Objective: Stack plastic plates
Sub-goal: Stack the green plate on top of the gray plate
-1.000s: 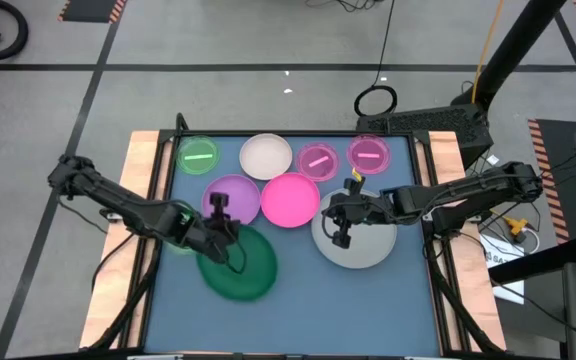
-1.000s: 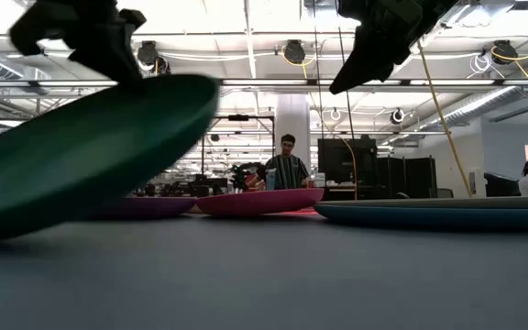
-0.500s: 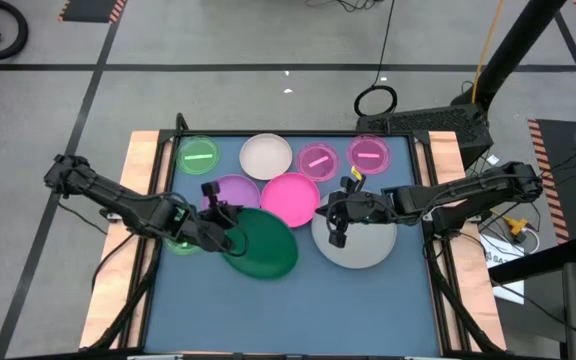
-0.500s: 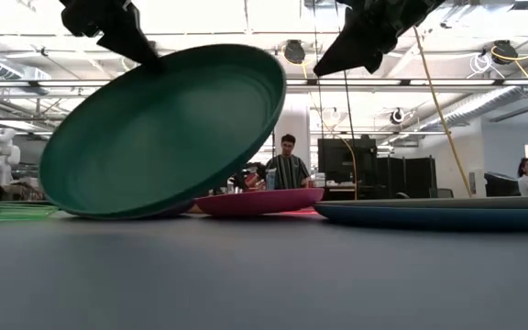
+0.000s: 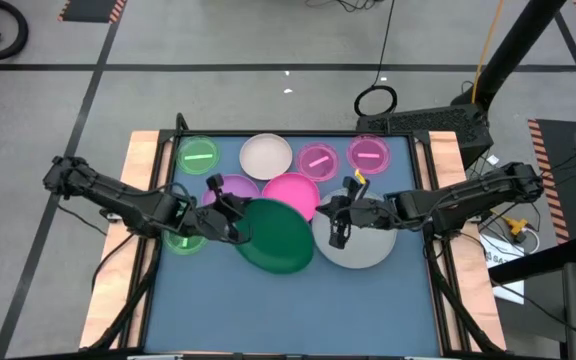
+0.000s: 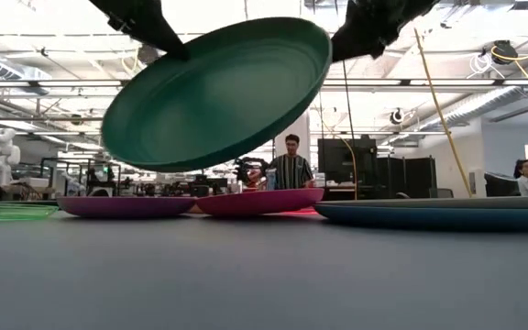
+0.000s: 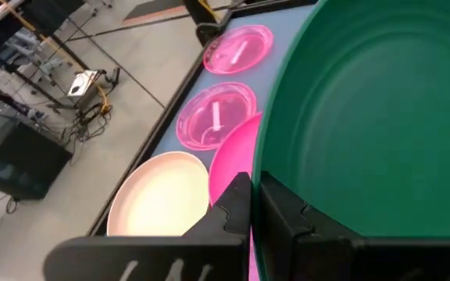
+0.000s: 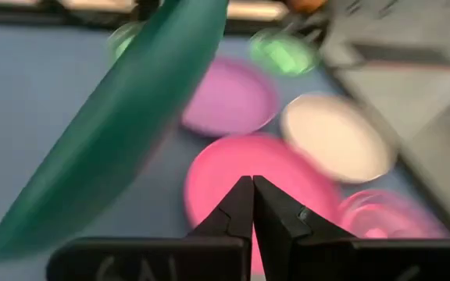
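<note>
Your left tool [image 5: 230,222]: pinching the dark green plate [image 5: 277,235] by its rim, tilted clear of the counter [image 5: 298,300] centre. Your right tool [image 5: 336,232]: pressed together, empty, above the grey-white plate [image 5: 363,246] at 9 o'clock of it.

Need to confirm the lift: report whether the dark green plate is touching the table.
Apart. The low view shows the dark green plate hanging tilted from the left gripper, with room background visible between it and the table.

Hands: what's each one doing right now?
Left hand: closed on the green plate's rim, plate lifted.
Right hand: closed, empty.
</note>
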You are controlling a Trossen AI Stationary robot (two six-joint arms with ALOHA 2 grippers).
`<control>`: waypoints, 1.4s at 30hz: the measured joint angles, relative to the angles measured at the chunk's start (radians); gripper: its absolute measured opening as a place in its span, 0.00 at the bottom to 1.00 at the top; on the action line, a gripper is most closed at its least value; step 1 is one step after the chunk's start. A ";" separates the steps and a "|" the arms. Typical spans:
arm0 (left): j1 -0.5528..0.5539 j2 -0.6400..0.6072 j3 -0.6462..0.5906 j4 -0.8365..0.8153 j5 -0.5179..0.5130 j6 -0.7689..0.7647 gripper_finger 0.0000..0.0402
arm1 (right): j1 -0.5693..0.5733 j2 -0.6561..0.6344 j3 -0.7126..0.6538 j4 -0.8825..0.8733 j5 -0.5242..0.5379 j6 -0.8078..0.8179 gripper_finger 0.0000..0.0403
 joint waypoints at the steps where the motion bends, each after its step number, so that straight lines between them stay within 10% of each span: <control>1: 0.008 0.000 0.000 0.001 -0.002 -0.007 0.03 | 0.014 -0.001 0.000 0.022 0.053 -0.013 0.01; 12: 0.072 0.000 0.000 0.029 -0.035 -0.048 0.03 | 0.069 -0.002 0.000 0.140 0.259 0.002 0.03; 27: 0.084 0.000 0.000 0.079 -0.043 -0.020 0.03 | 0.045 0.024 0.000 0.139 0.307 0.059 0.42; 42: 0.112 0.019 0.000 0.069 -0.088 -0.013 0.03 | 0.025 0.014 0.012 0.149 0.307 0.080 0.40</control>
